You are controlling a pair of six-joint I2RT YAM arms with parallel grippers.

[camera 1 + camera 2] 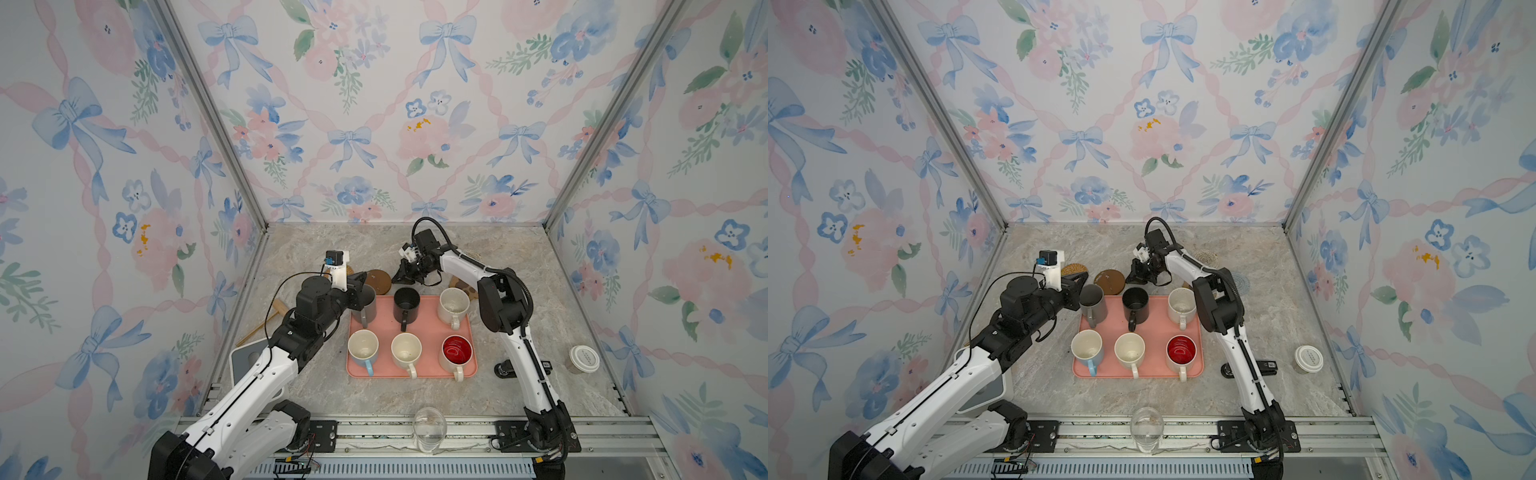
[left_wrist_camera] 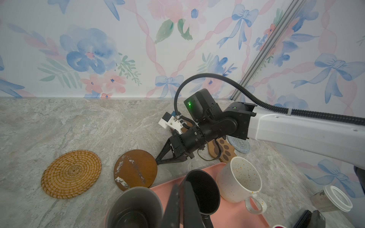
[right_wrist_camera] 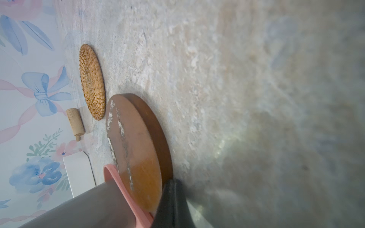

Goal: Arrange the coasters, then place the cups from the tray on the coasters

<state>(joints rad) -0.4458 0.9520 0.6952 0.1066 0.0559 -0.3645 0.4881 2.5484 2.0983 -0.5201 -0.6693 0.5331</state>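
Note:
The pink tray point(image 1: 428, 328) holds a grey cup point(image 1: 368, 305), a black cup point(image 1: 406, 305), a cream cup point(image 1: 454, 305), a pale blue cup point(image 1: 363, 349), another cream cup point(image 1: 406, 351) and a red-lined cup point(image 1: 457, 351). Behind it lie a rattan coaster point(image 2: 71, 173), a brown round coaster point(image 1: 378, 281), a paw-print coaster point(image 2: 225, 150), a grey-blue coaster point(image 2: 240, 145) and a white woven coaster point(image 1: 1206, 257). My right gripper point(image 3: 171, 197) is shut and empty. Its tips touch the brown round's right edge. My left gripper point(image 2: 181, 189) is shut and empty, raised near the grey cup.
A clear glass point(image 1: 430, 428) stands at the front rail. A lidded paper cup point(image 1: 584, 358) and a small black item point(image 1: 505, 370) sit right of the tray. A wooden mallet point(image 1: 266, 322) and a white device point(image 1: 249, 357) lie at the left wall.

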